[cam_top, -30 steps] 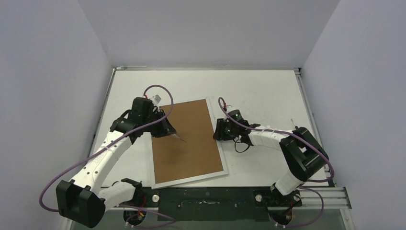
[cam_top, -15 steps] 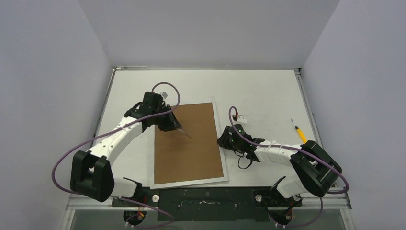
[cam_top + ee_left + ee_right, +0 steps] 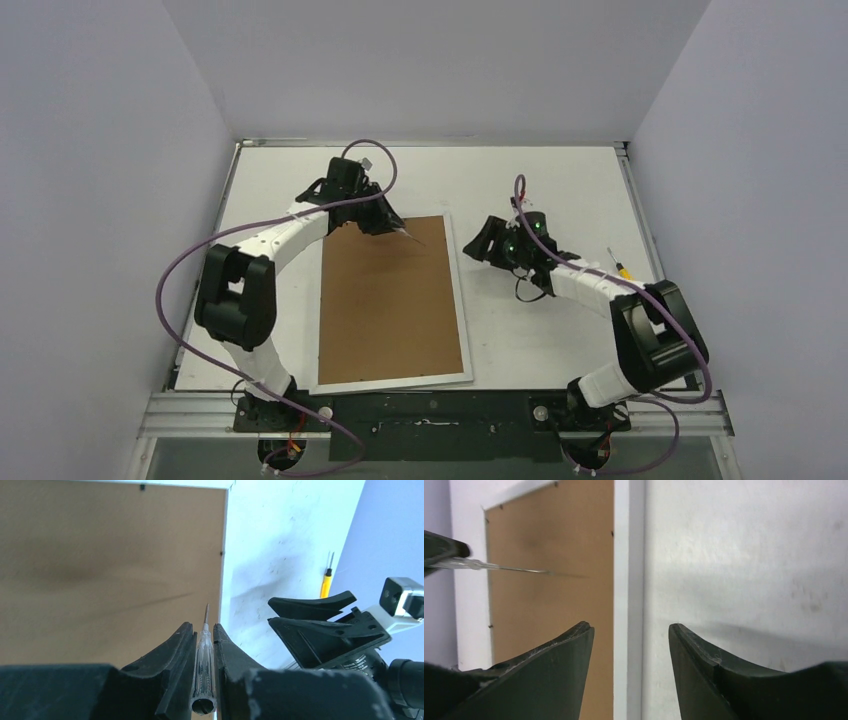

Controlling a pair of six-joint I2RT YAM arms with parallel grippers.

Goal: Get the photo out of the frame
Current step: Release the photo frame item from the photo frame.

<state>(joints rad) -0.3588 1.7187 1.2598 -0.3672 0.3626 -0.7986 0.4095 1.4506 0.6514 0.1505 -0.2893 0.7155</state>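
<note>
Black left pincer, moved forward since a second ago to the far-left corner of the frame, stays clamped on a clear-handled screwdriver pointing right over the board. Frame lies brown back up on the surface, long axis near-to-far, now squarer. Right pincer, jaws apart and empty, has shifted off the far-right corner; yellow screwdriver lies further right.
</note>
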